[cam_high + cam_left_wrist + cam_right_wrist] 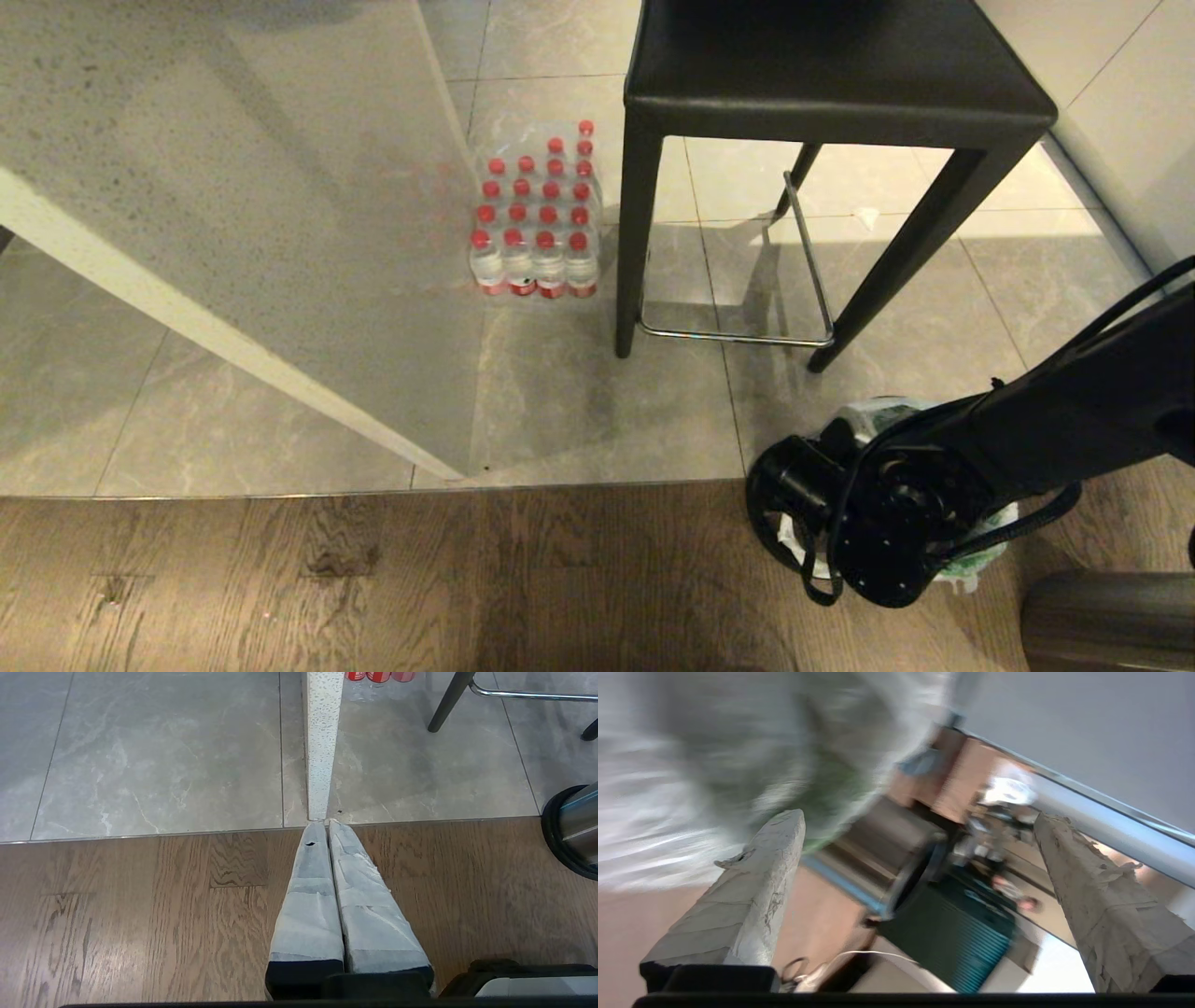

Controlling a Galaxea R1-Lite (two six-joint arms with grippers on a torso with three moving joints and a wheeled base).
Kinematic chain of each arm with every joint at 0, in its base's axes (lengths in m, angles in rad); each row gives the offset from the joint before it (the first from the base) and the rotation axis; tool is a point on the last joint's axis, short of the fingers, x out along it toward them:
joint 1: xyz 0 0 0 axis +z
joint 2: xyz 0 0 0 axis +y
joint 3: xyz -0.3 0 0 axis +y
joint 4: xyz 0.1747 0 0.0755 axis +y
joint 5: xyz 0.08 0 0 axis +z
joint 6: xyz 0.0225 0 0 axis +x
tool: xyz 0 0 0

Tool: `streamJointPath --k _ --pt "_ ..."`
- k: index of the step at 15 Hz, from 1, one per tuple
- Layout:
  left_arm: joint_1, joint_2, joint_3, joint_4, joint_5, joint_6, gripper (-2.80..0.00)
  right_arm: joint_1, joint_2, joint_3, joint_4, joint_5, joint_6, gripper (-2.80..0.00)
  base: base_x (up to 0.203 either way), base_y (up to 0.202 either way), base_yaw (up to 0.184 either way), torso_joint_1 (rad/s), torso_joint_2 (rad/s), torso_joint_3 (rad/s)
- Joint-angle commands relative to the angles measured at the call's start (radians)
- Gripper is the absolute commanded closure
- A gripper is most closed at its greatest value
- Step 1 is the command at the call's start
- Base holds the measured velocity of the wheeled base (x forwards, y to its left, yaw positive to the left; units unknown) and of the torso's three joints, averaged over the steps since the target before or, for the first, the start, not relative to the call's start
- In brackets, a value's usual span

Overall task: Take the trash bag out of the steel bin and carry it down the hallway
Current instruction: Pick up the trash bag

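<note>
Right arm [934, 485] reaches low over the steel bin [577, 828] at the wood-to-tile edge; the trash bag [878, 415], white with green print, shows around the wrist, not gripped. Right gripper [920, 826] jaws spread wide, empty. Left gripper [327, 828] closed, parked above the wood floor [373, 579]; black stool [831, 75] and bottled-water pack [537, 224] beyond.

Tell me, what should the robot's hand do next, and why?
Probably lower the right hand onto the bag and close on it. Its fingers are wide apart with nothing between them, and the arm is right over the bin, where the bag sits.
</note>
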Motion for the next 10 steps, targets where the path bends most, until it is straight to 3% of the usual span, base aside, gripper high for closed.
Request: streamJointPath --k 1,10 --pt "0.0 0.0 0.0 0.0 0.0 0.0 0.0 0.035 0.011 -0.035 0.001 0.048 0.0 -2.8 0.0 0.0 0.0 0.0 0.0 0.0" --pt "0.0 0.0 0.0 0.0 0.0 0.0 0.0 0.099 0.219 -0.201 0.0 0.106 -0.008 -2.8 0.0 0.0 0.0 0.0 0.0 0.0"
